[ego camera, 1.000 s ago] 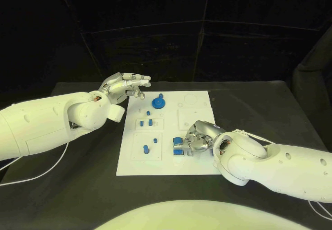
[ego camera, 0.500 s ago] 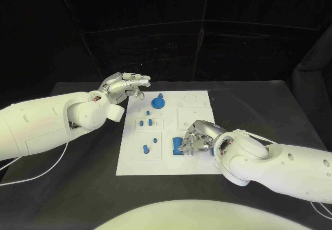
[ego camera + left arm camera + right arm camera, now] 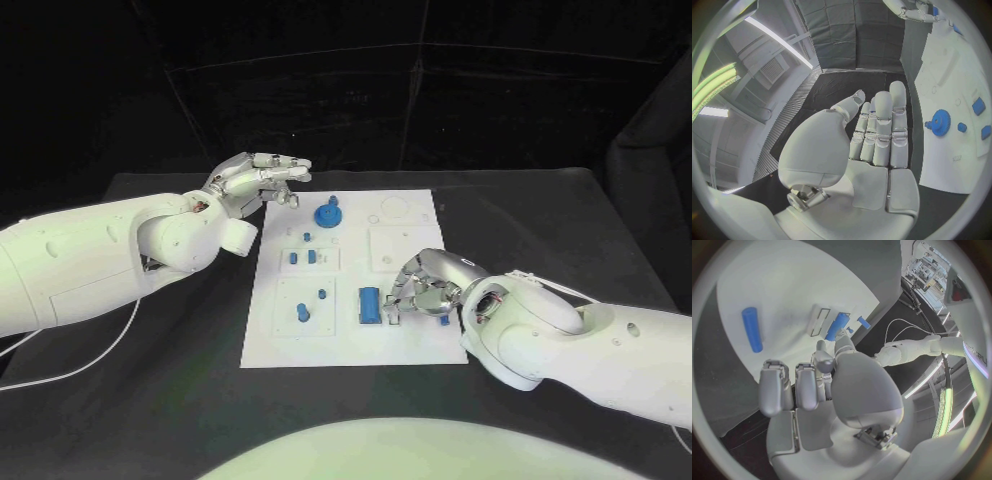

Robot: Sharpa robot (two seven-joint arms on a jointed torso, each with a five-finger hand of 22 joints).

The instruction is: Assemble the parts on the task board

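Task board (image 3: 411,335), flat white plate; right hand's silver fingers (image 3: 420,283) curled, left hand's nearly straight, both holding nothing

Left hand (image 3: 864,150) fingers straight, empty, beside task board (image 3: 954,95)

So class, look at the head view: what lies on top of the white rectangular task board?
On the white task board lie small blue parts: a round gear-like piece at the far end and a long blue bar beside the right hand. That hand covers part of the board, so whatever is beneath it cannot be seen.
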